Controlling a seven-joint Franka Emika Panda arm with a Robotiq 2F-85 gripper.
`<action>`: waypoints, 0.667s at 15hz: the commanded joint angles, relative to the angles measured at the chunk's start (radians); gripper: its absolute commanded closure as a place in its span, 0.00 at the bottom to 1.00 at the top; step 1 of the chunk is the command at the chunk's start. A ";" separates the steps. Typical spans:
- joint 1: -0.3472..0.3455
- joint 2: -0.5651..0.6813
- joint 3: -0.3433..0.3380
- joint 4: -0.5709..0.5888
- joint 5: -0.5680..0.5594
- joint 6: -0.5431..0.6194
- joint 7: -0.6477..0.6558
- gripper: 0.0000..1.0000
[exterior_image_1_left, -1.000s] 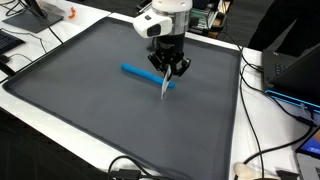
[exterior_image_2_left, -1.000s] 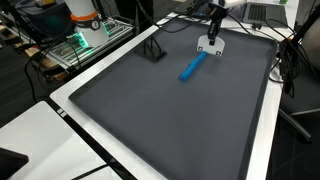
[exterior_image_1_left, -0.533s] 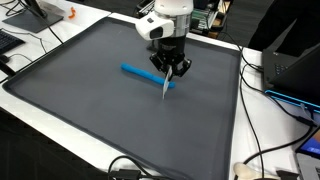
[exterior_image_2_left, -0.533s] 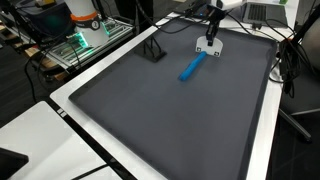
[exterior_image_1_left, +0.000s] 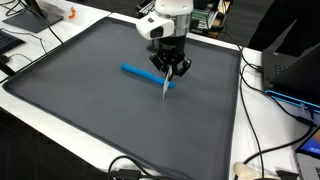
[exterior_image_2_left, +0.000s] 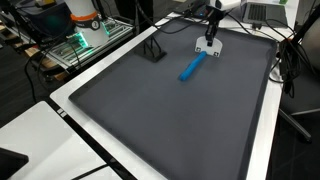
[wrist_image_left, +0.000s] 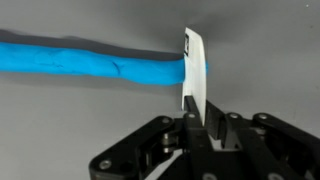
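One tool in the grip and one roll on the mat, that's your picture. Your end effector (exterior_image_1_left: 170, 68) is clenched on a thin white blade (exterior_image_1_left: 166, 87), pinching its upper end so the flat of it hangs straight down. The wrist view confirms it, with the end effector (wrist_image_left: 200, 125) locked tight around the blade (wrist_image_left: 195, 65) and no daylight between pads and tool. The blue roll (exterior_image_1_left: 140, 72) lies flat on the grey mat (exterior_image_1_left: 80, 105), towards the far side of it and well away from the white rim of the bench (exterior_image_1_left: 45, 125). The blade stands crosswise at one end of the roll (wrist_image_left: 90, 62), and from the wrist just a sliver of blue peeks out past it. It looks to be touching the roll there, though you can't tell how deep it sits. In an exterior view the same line-up shows, with the blade (exterior_image_2_left: 208, 46) at the far tip of the roll (exterior_image_2_left: 192, 66) and a small black stand (exterior_image_2_left: 152, 52) well apart to one side. By my read, the pick-up is done and the blade is placed. The roll looks like one unbroken piece with no loose chunk beside it, so the working of it has barely begun.
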 joint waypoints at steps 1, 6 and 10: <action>0.000 -0.010 -0.003 -0.069 0.001 -0.034 -0.003 0.98; -0.004 -0.023 0.004 -0.085 0.004 -0.069 -0.017 0.98; -0.012 -0.041 0.015 -0.105 0.012 -0.104 -0.039 0.98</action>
